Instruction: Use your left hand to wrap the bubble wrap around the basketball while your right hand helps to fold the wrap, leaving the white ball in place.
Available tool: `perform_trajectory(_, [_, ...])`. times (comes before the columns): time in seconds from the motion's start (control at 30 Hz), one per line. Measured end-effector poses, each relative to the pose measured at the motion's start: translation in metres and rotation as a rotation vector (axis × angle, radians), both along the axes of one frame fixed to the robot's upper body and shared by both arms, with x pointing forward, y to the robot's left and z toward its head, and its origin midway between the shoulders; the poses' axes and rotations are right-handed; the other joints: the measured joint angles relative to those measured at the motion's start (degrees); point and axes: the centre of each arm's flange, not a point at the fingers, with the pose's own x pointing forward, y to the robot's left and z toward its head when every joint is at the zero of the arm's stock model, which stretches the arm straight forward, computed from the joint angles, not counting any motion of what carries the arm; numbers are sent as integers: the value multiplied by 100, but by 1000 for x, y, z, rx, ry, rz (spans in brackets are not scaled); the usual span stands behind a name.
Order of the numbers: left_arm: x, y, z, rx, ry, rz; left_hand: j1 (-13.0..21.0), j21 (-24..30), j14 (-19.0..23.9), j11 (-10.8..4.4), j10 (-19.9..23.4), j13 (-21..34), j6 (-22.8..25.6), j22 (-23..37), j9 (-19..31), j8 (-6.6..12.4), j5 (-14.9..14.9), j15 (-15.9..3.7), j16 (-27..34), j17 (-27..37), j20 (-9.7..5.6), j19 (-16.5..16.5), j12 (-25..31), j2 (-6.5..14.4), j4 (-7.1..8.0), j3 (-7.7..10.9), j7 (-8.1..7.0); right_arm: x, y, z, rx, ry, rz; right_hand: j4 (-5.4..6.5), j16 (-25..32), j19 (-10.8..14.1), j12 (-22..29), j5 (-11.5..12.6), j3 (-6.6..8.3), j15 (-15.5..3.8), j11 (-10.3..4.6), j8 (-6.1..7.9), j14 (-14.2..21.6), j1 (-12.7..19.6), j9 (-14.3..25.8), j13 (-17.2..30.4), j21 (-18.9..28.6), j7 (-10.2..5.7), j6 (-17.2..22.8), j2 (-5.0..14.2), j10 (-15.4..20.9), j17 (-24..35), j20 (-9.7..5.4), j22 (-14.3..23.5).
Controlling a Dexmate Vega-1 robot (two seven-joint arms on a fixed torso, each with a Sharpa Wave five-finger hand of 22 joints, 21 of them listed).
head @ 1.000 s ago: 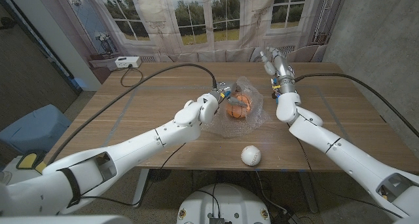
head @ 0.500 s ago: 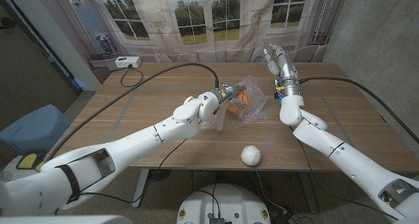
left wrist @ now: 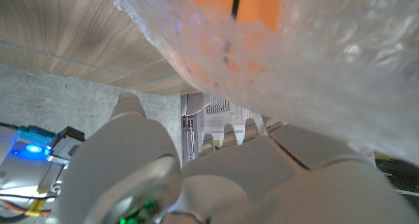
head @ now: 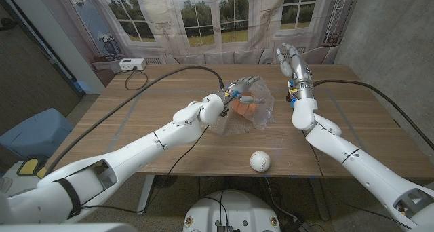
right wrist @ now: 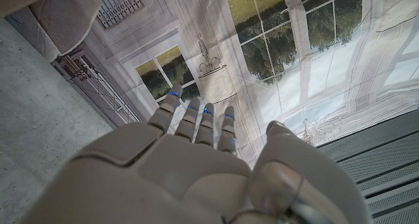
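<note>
Lying in bubble wrap (head: 261, 113), basketball (head: 245, 107); left hand (head: 243, 89) open over wrap; right hand (head: 293, 58) spread, empty

One wooden table (head: 163, 96) carries two balls: one orange basketball (head: 245, 106) and one white ball (head: 260, 161). There is one sheet of bubble wrap (head: 261, 108). Two robot hands are visible, left hand (head: 242, 89) and right hand (head: 293, 58)

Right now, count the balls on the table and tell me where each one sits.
2. The basketball sits mid-table inside the bubble wrap, under the left robot hand. The white ball lies bare near the table's front edge. None seem hidden.
</note>
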Motion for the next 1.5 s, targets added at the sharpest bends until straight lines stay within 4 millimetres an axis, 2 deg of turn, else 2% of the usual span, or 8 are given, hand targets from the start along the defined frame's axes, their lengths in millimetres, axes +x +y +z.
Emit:
perform_trajectory(0.43, [-8,5,12,-230,-13,-187,-23,0,-3,8,8,-53,-22,1,1,0,40,-58,67,-26,0,1,71,-23,7,-7,23,-1,-9,3,39,-22,21,0,-1,75,0,0,0,-34,0,-23,-34,0,0,1,0,-2,63,0,0,-25,-31,0])
perform_trajectory(0.73, [-10,22,22,-390,-22,-289,-53,0,86,-11,117,-130,25,0,-27,68,39,-146,95,-80,-31,-31,133,7,7,-6,-20,-2,-19,6,89,-43,93,-64,-95,223,-36,0,46,-79,47,-38,-170,-24,1,1,-39,39,103,-30,15,-109,-307,1])
perform_trajectory(0.87, [-14,26,25,-440,-21,-340,-53,30,106,-11,117,-165,67,0,-26,67,39,-166,95,-106,-33,-29,133,7,7,-6,-21,2,-29,5,99,-31,115,-136,-138,148,-95,0,-25,-73,6,-84,-261,-54,1,-27,-91,24,16,-226,-104,-157,-171,1])
perform_trajectory(1.0, [-12,44,26,-519,-15,-374,-54,48,136,-11,117,-207,11,0,-26,67,39,-196,95,-131,-15,28,133,9,7,-6,-75,1,-32,9,123,-8,253,-180,-205,99,-180,25,-140,2,-20,-171,-438,-219,1,-27,-254,-35,-321,-434,-378,-233,327,1])
perform_trajectory(1.2, [-13,62,26,-586,-4,-435,-153,47,136,-11,117,-264,-81,-15,-26,43,39,-196,95,-132,-30,75,133,73,39,-38,-122,2,-39,14,145,37,358,-196,-242,56,-244,32,-248,216,32,-192,-653,-370,-27,-53,-372,-144,-598,-586,-689,-314,375,1])
perform_trajectory(1.27, [-11,70,23,-613,8,-456,-240,23,136,-11,117,-285,-68,-15,-26,43,39,-196,95,-132,-30,75,133,123,67,-66,-136,5,-42,14,162,57,394,-206,-273,-110,-244,52,-304,239,31,-192,-774,-406,-27,-73,-503,-165,-618,-653,-775,-351,407,-3])
perform_trajectory(1.43, [-8,86,15,-675,38,-484,-420,0,112,-67,122,-357,44,-15,-53,67,38,-220,95,-131,-51,95,133,154,140,-99,-247,8,-48,15,209,64,446,-260,-300,-1042,-243,139,-359,109,-19,-144,-1224,-415,-27,-119,-1002,-218,-564,-689,-885,-496,343,-28])
perform_trajectory(1.5, [-8,95,13,-727,57,-515,-469,-62,92,-105,80,-387,31,-15,-53,67,38,-236,95,-145,-63,80,133,165,162,-120,-260,11,-52,13,245,62,460,-260,-300,-1149,-219,144,-359,50,-31,-125,-1284,-415,-27,-132,-1044,-218,-560,-689,-895,-524,327,-28])
